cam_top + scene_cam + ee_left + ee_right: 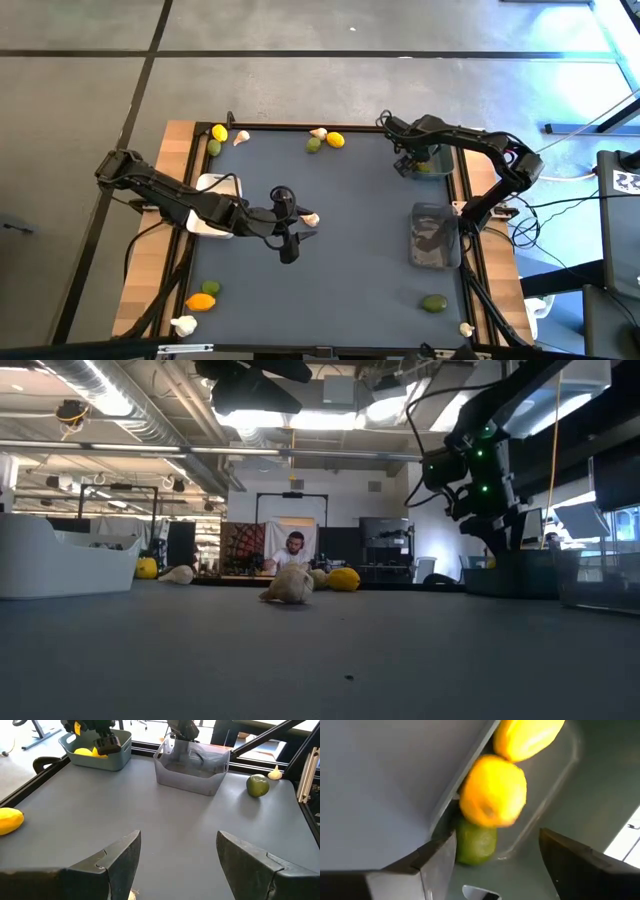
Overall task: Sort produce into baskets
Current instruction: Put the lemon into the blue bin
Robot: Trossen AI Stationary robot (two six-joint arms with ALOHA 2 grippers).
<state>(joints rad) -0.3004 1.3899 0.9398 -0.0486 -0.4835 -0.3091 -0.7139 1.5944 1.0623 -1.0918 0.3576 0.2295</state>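
Garlic [309, 219] mid-table, below my left gripper [289, 221], jaws open, empty | right gripper [418, 160] open over blue-grey bin [404, 170], lemon [493, 791] dropping in | left arm nearer

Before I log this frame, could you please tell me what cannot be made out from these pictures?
- White basket, high view: the left arm covers most of it, so its contents are hidden.
- Dark grey basket, high view: its inside is too dim to tell whether anything lies there.
- Garlic bulb, left wrist view: hidden below the open left gripper.
- Blue-grey basket, right wrist view: a blurred lemon below the open right gripper; falling or resting, unclear.
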